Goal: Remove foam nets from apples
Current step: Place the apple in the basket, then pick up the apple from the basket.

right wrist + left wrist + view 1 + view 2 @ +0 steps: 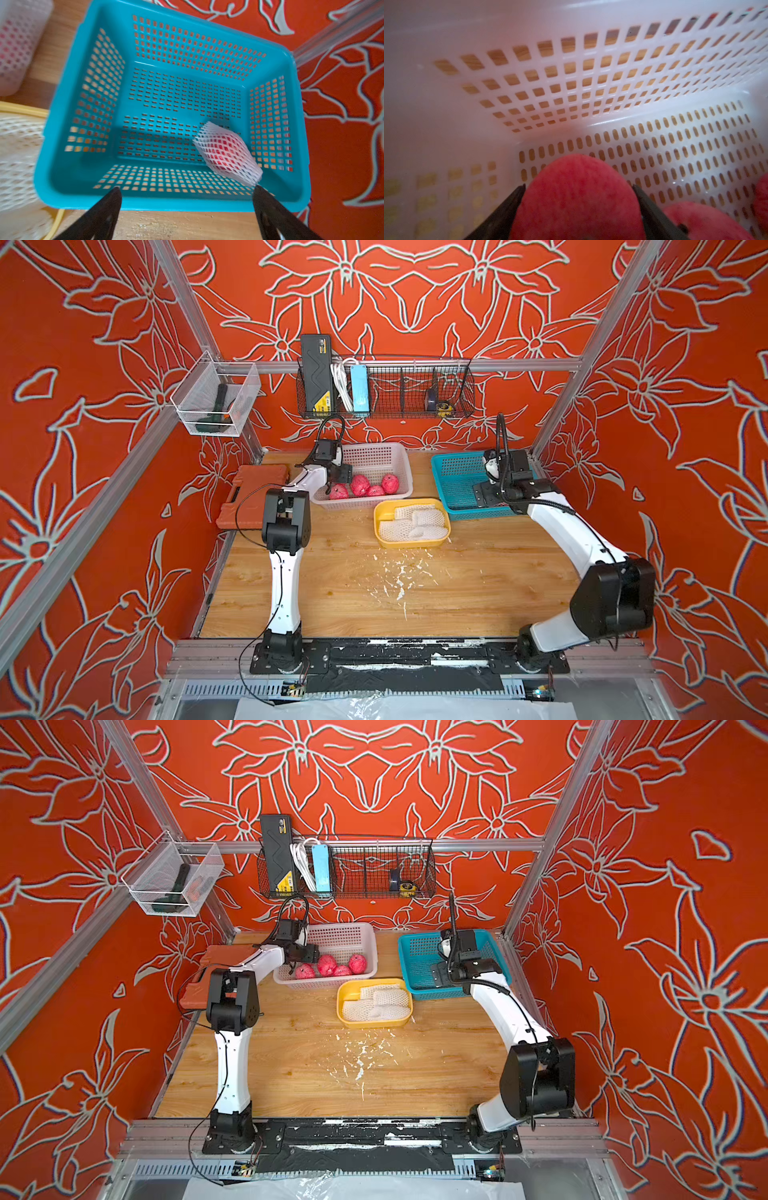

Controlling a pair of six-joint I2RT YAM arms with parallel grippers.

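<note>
Left wrist: left tool straddles bare apple, grip unclear | Right wrist: right tool spread, empty; netted apple in blue basket | Both top views: four bare apples, white basket

Top views high, sharing whole table; wrist views close.

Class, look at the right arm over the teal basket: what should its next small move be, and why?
Probably lower the right gripper onto the netted apple. Its jaws stand wide open and empty above the rim of the teal basket, and that apple, the basket's only content, still wears its foam net.
</note>
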